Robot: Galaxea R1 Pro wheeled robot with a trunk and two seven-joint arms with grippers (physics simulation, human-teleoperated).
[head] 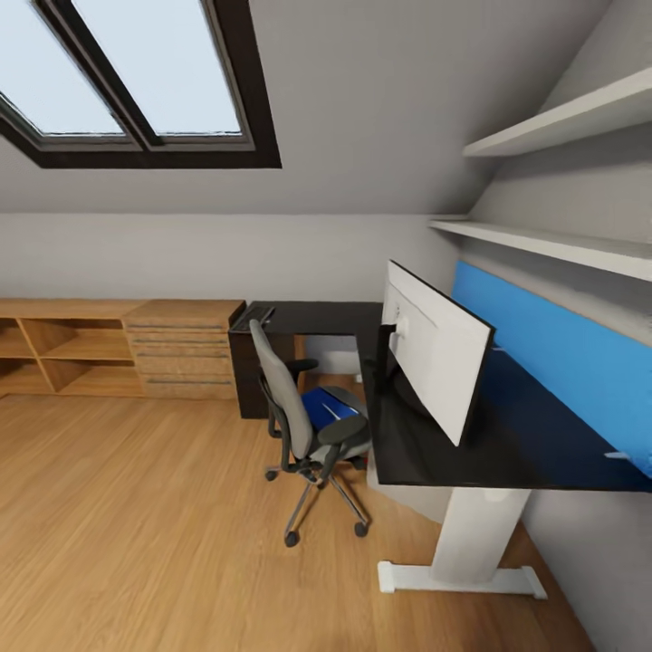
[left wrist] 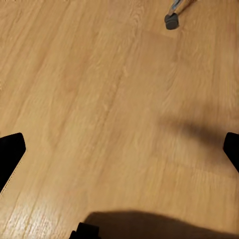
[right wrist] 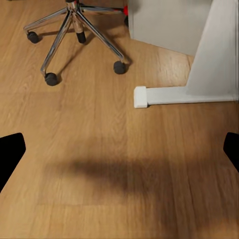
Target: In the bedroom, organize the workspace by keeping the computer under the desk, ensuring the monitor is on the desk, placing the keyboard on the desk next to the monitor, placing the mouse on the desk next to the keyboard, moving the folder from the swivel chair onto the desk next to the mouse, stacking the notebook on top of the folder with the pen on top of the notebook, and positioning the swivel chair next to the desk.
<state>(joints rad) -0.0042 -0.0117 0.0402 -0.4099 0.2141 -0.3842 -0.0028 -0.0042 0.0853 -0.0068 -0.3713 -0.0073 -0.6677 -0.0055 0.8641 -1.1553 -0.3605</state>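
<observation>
**A:** What lies ahead of you?

**B:** You face the long black-topped desk point(head: 516, 435) with its blue back panel point(head: 561, 362) and white metal leg point(head: 475, 534). The wide monitor with the white back point(head: 435, 349) stands on the desk. The flat dark keyboard point(head: 253, 316) rests at the desk's far end.

**A:** And the chair?

**B:** The grey swivel chair with black armrests point(head: 299, 417) stands just beside the desk, the bright blue folder point(head: 324, 407) lying on its seat.

**A:** Your grippers?

**B:** Your left gripper point(left wrist: 119, 154) hangs over the light wood floor point(left wrist: 99, 99), fingertips point(left wrist: 10, 149) spread wide, holding nothing. Your right gripper point(right wrist: 119, 154) is equally wide and empty, with the chair's silver wheeled base point(right wrist: 74, 30) and the desk leg beyond it.
</observation>
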